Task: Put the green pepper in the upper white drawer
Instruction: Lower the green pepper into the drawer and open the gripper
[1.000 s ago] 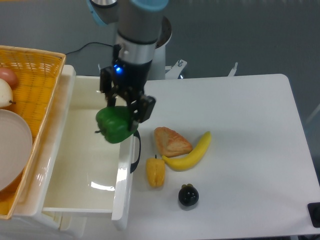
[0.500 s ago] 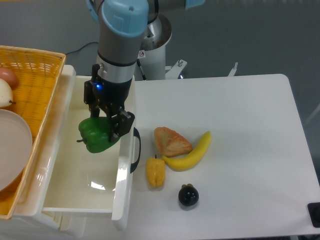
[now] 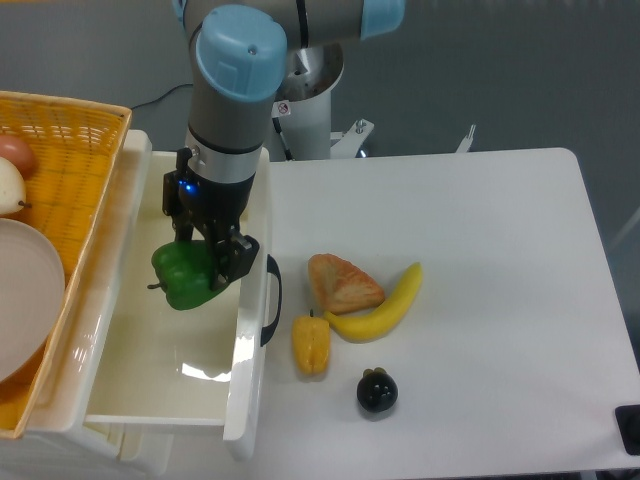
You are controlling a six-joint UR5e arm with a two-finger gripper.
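Directly over the pulled-out drawer, the gripper [image 3: 205, 262] is seen pointing downward from the arm [image 3: 232, 90], whose grey wrist column with its blue cap stands nearly vertical above it; a small blue light is lit on the black gripper body. The two dark fingers are clamped on the green pepper [image 3: 183, 279], one finger being visible against the pepper's right side near the drawer's front wall, while the other is mostly hidden behind the fruit. The pepper is held with its short stem turned to the left, and it is seen over the interior of the upper white drawer [image 3: 150, 370], nearer the right front wall than the left side; whether it touches the drawer floor cannot be told from this view. The drawer's dark curved handle [image 3: 273, 300] is seen just right of the gripper, on the outer face of the front wall. To the left of the drawer, a woven yellow basket [image 3: 70, 160] is placed, its edge overlapping the drawer's rim, with a white plate [image 3: 25, 300] and pale round fruit partly visible in it. On the white table [image 3: 480, 300], to the right of the handle, a yellow pepper [image 3: 311, 343], a piece of bread [image 3: 342, 283], a banana [image 3: 385, 308] and a small dark round fruit [image 3: 377, 391] are grouped close together, well apart from the gripper.
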